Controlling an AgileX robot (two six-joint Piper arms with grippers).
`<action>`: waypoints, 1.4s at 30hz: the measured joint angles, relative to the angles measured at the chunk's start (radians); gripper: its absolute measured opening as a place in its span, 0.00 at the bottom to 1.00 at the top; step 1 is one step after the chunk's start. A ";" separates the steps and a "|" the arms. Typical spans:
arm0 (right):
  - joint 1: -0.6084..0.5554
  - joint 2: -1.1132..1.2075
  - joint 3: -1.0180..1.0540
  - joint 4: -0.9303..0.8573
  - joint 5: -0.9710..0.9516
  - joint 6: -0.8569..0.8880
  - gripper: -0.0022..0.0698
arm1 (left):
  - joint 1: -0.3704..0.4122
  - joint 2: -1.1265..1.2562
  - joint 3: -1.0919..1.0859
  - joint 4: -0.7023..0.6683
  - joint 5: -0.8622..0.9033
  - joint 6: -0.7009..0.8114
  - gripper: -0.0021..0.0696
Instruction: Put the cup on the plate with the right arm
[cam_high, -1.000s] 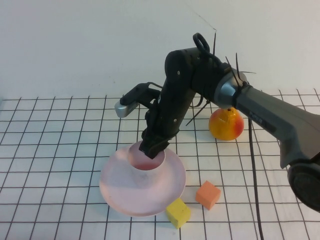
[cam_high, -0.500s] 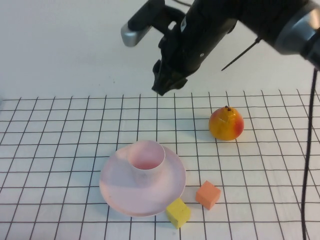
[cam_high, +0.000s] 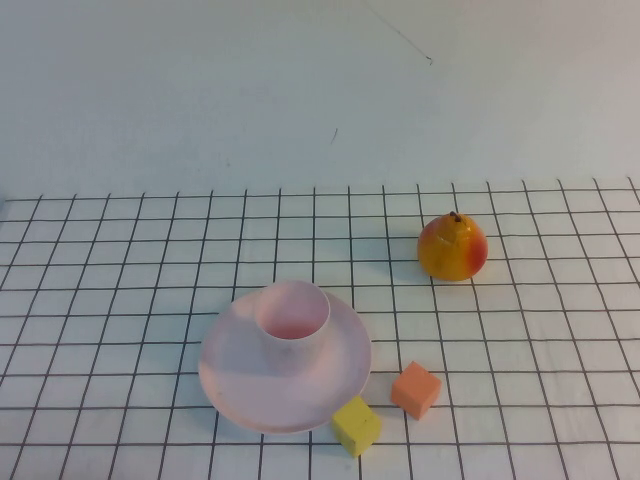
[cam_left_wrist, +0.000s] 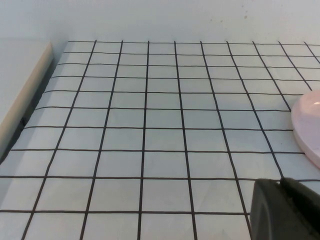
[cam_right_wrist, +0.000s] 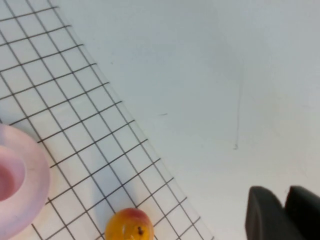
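Cup (cam_high: 292, 318) stands upright on the plate (cam_high: 240, 385), a bit toward the plate's far side, mouth open and pink inside; plate sits on the gridded counter (cam_high: 120, 300) toward the near edge, around the middle. Pear (cam_high: 452, 248) lies further back and toward the right edge, well apart from the plate. Yellow block (cam_high: 356, 425) touches or nearly touches the plate's near-right rim; orange block (cam_high: 416, 389) just right of it, close to the plate, apart from the yellow one. No arm or gripper visible in the high view. Left wrist view: mostly bare grid, plate rim (cam_left_wrist: 307, 125) at one side, a pale ledge (cam_left_wrist: 22, 85) along the counter's left edge; left gripper (cam_left_wrist: 287, 210) shows only as a dark tip over the counter, holding nothing, opening cannot be told. Right wrist view: seen from high up, cup (cam_right_wrist: 7, 180) in plate (cam_right_wrist: 30, 195), pear (cam_right_wrist: 129, 226) nearby; right gripper (cam_right_wrist: 285, 212) shows two dark fingertips (cam_right_wrist: 262, 212) with a narrow gap between, nothing held.
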 joint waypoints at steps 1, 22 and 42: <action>0.000 -0.008 0.000 -0.007 0.000 0.002 0.16 | 0.000 0.000 0.000 0.000 0.000 0.000 0.03; 0.000 0.061 0.008 -0.262 0.001 0.035 0.13 | 0.000 0.000 0.000 0.000 0.000 0.000 0.03; -0.002 -0.449 0.597 -0.286 -0.484 0.072 0.12 | 0.000 0.000 0.000 -0.002 0.000 0.000 0.03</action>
